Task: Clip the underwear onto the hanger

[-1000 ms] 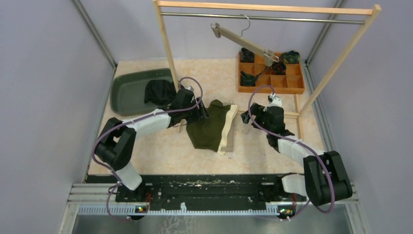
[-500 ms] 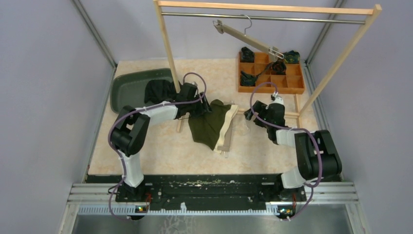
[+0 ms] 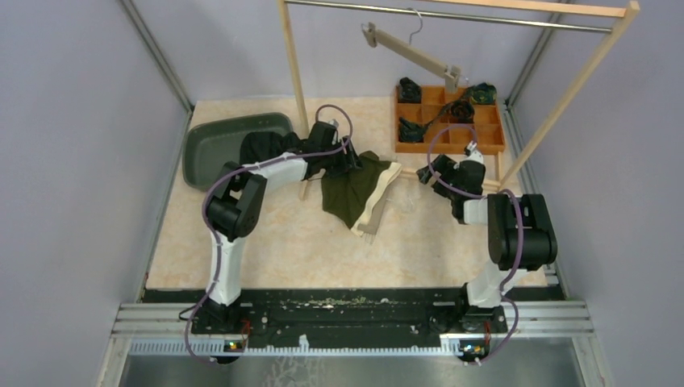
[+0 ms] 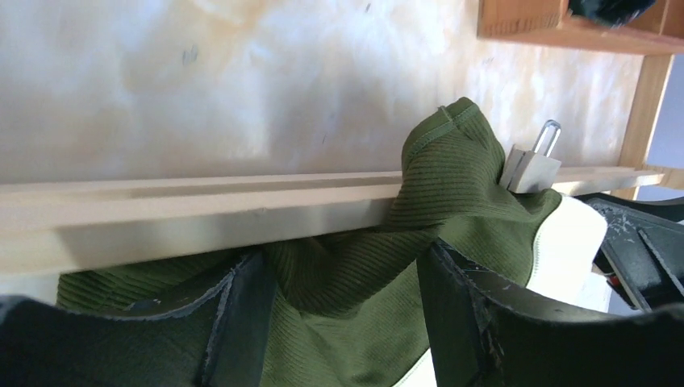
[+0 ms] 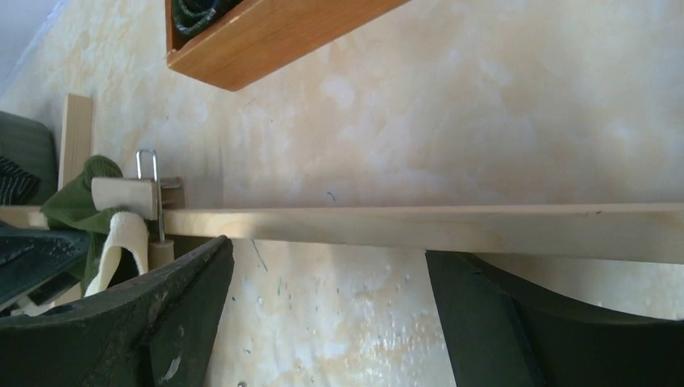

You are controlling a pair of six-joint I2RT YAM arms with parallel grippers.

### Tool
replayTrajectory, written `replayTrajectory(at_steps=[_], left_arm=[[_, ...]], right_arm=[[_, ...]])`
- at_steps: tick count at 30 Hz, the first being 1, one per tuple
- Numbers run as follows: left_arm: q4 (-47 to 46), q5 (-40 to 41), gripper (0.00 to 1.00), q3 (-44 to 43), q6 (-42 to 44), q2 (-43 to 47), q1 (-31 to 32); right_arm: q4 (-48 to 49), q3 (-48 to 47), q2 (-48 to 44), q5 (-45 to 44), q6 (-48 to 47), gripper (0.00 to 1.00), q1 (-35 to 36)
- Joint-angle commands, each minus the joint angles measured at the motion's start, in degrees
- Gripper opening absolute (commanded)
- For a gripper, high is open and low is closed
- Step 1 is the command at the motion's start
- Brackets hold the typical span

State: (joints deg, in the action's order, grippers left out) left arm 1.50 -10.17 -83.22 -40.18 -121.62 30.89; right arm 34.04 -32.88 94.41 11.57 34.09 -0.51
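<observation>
The olive-green underwear with a cream waistband lies draped over a low pale wooden bar near the table. My left gripper is on its left edge, fingers apart. A loose fold of the green cloth fills the gap of this gripper. A small wooden clip with a wire loop sits on the bar by the waistband. My right gripper is open and empty, its fingertips against the same bar. The wooden hanger hangs tilted from the metal rail, apart from both grippers.
A dark green tub at the back left holds a black garment. An orange divided tray with dark rolled garments stands at the back right. The rack's wooden posts rise on the left and slant up on the right.
Both arms have stretched farther toward the back. The underwear, the low bar and the whole rack have shifted away with them, and the hanger has swung on the rail.
</observation>
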Motion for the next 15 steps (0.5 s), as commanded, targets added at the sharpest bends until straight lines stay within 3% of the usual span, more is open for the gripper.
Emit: replayTrajectory(at_steps=[1,11,15], left_arm=[[-1.5,-1.4,0.68,-7.3,1.1,-4.3,-0.8],[-2.3,-3.3,0.68,-18.6,0.1,-12.9,-1.8],[-1.7,-3.2,0.68,-19.2,0.1,-12.8,-2.1]], right_arm=[[5.6,-6.1,4.4,2.2,-0.2,0.89,-2.6],[5.1,-15.9,11.7,4.0,1.4,0.89,-4.6],[5.3,-17.4,12.8,5.1,1.4,0.89,-4.9]])
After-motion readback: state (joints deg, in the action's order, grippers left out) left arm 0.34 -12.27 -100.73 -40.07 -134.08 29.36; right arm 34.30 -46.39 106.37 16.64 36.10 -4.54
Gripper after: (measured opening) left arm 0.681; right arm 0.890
